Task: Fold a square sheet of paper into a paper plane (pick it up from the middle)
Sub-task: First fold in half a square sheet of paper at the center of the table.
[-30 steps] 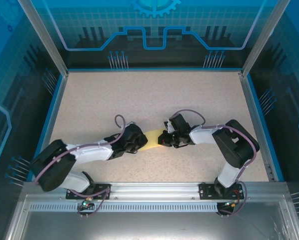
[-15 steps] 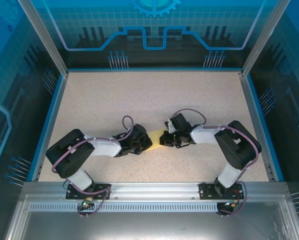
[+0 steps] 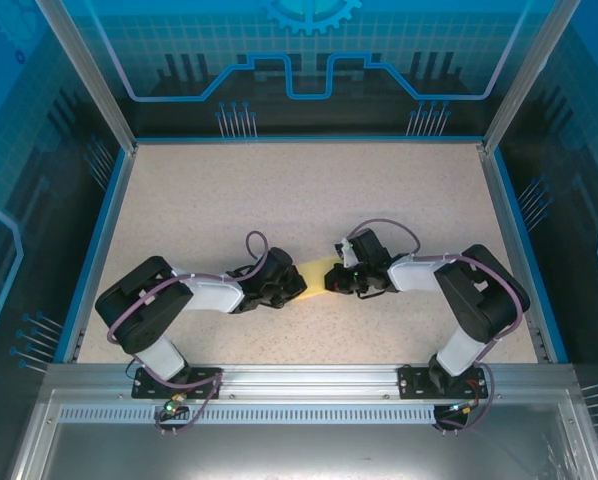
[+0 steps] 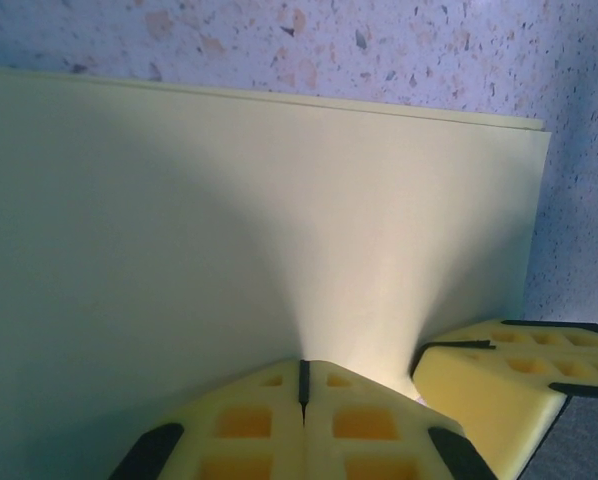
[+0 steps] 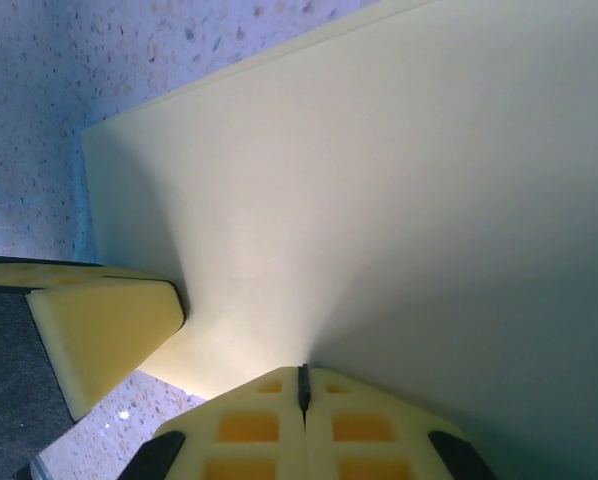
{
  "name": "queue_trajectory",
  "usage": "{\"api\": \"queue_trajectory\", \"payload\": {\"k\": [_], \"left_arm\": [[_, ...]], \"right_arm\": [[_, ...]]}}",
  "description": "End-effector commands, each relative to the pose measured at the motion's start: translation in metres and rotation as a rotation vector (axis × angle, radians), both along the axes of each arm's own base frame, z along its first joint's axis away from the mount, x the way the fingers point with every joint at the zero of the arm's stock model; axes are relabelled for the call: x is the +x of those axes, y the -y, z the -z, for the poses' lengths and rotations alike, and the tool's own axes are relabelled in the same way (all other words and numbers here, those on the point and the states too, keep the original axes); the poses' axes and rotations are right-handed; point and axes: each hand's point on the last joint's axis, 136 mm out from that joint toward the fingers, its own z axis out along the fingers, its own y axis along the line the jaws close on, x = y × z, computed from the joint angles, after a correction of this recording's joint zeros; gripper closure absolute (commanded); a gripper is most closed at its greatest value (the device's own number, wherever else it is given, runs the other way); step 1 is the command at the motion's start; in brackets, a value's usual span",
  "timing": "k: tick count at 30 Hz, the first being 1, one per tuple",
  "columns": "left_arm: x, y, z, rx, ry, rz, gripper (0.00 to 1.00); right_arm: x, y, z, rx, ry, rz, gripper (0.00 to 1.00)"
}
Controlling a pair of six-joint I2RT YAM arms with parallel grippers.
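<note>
The square sheet of paper (image 3: 317, 272) lies flat on the speckled table between my two grippers; little of its pale yellow shows in the top view. In the left wrist view the paper (image 4: 229, 200) has a doubled far edge, as if folded over. My left gripper (image 3: 297, 285) (image 4: 302, 365) is shut, its joined tips touching the paper's surface. My right gripper (image 3: 337, 280) (image 5: 302, 370) is shut too, tips also down on the paper (image 5: 379, 180). Each wrist view catches the other gripper's fingers (image 4: 519, 370) (image 5: 99, 330) close by at the paper's edge.
The speckled table (image 3: 279, 190) is ringed by a blue rim (image 3: 109, 215) and see-through walls. Both arm bases stand on the metal rail (image 3: 309, 385) at the near edge. Open tabletop stretches behind the grippers.
The left arm has drawn its elbow up and in, and its gripper has slid a little right over the paper. The right gripper has shifted slightly right. Both stayed shut.
</note>
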Motion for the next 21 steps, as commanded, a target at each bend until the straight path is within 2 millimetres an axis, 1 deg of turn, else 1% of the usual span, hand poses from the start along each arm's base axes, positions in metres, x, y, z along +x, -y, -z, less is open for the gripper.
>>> {"api": "queue_trajectory", "payload": {"k": [1, 4, 7, 8, 10, 11, 13, 14, 16, 17, 19, 21], "left_arm": [[-0.054, -0.053, 0.061, 0.203, -0.246, -0.045, 1.0], [-0.062, -0.061, 0.068, 0.214, -0.276, -0.067, 1.0], [-0.064, -0.062, 0.07, 0.205, -0.28, -0.074, 1.0], [-0.063, -0.06, 0.068, 0.199, -0.276, -0.07, 1.0], [-0.057, -0.049, 0.061, 0.171, -0.256, -0.036, 1.0], [-0.053, -0.043, 0.056, 0.157, -0.244, -0.015, 1.0], [-0.041, -0.025, 0.038, 0.12, -0.202, 0.04, 0.98], [-0.036, -0.019, 0.031, 0.11, -0.188, 0.061, 0.93], [-0.017, -0.006, 0.005, 0.088, -0.139, 0.094, 0.76], [-0.009, -0.003, -0.006, 0.074, -0.117, 0.103, 0.71], [0.011, -0.005, -0.032, 0.052, -0.076, 0.1, 0.62], [0.028, -0.018, -0.05, 0.051, -0.052, 0.074, 0.54]], "right_arm": [[0.004, 0.041, 0.017, -0.073, 0.008, 0.081, 1.0], [0.008, 0.069, 0.019, -0.082, 0.027, 0.151, 1.0], [0.014, 0.094, 0.015, -0.118, 0.056, 0.211, 1.0], [0.017, 0.099, 0.012, -0.131, 0.067, 0.222, 1.0], [0.021, 0.1, -0.002, -0.148, 0.103, 0.223, 1.0], [0.024, 0.097, -0.012, -0.154, 0.125, 0.217, 1.0], [0.027, 0.089, -0.034, -0.18, 0.171, 0.198, 1.0], [0.025, 0.084, -0.043, -0.189, 0.183, 0.186, 1.0], [0.024, 0.067, -0.06, -0.187, 0.216, 0.16, 1.0], [0.022, 0.059, -0.064, -0.189, 0.218, 0.152, 1.0], [0.019, 0.039, -0.067, -0.185, 0.196, 0.128, 1.0], [0.015, 0.018, -0.063, -0.182, 0.171, 0.097, 0.97]]}}
